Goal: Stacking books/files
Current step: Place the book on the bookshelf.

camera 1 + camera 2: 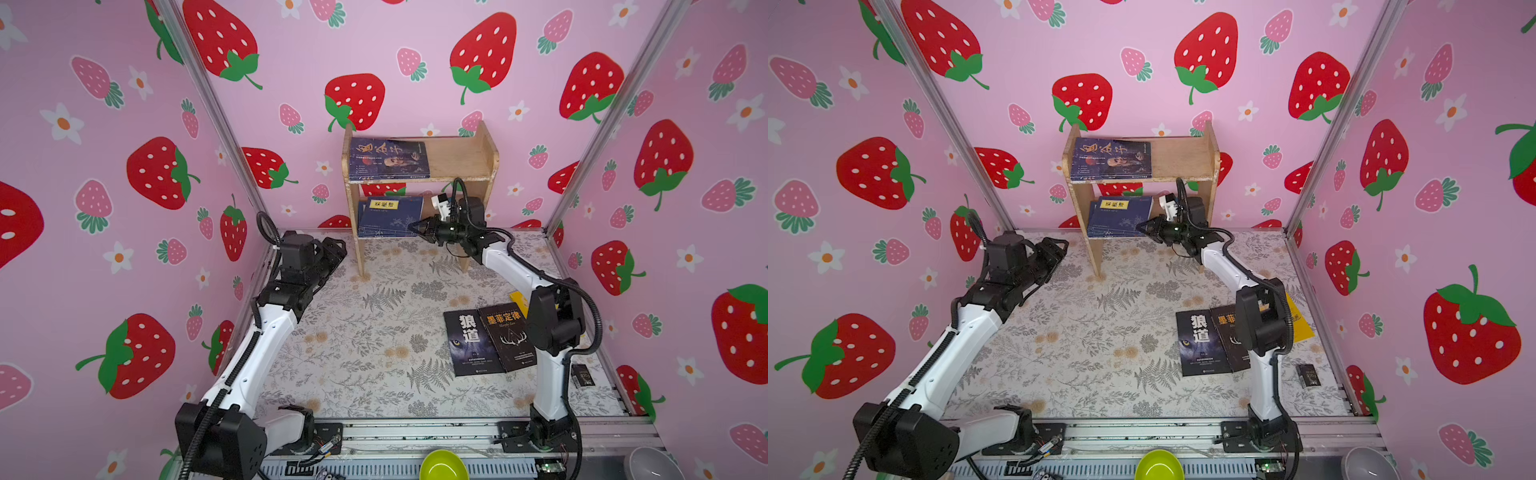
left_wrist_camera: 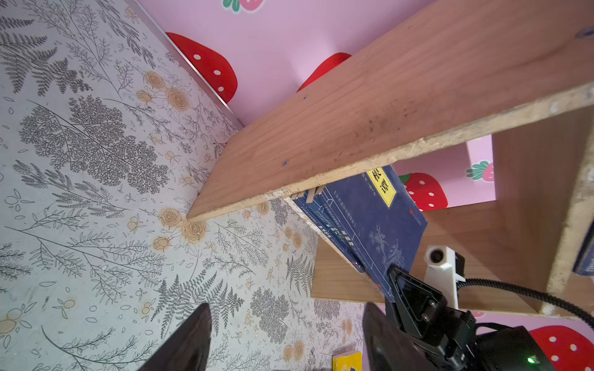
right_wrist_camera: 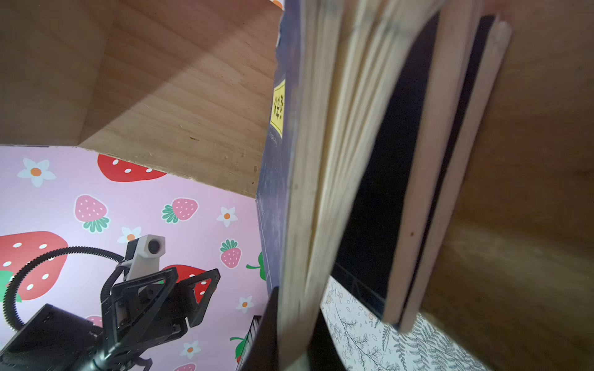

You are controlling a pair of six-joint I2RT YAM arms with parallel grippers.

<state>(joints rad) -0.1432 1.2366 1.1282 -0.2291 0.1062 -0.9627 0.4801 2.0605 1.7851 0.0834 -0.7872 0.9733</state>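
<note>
The left gripper (image 1: pixel 337 249), spread and empty, is held just left of the shelf (image 1: pixel 461 160). On its lower board (image 2: pixel 337 279), at the left side, the top navy book (image 1: pixel 395 214) is pinched at its near right corner by the right gripper (image 1: pixel 416 227). It is best slid in level and squared before release.

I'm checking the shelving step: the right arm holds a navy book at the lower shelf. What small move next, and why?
Probably lower the right gripper slightly so the top navy book settles flat. Its jaws are shut on that book's corner, and the right wrist view shows the gripped edge lifted off the books beneath, a dark gap between them.
</note>
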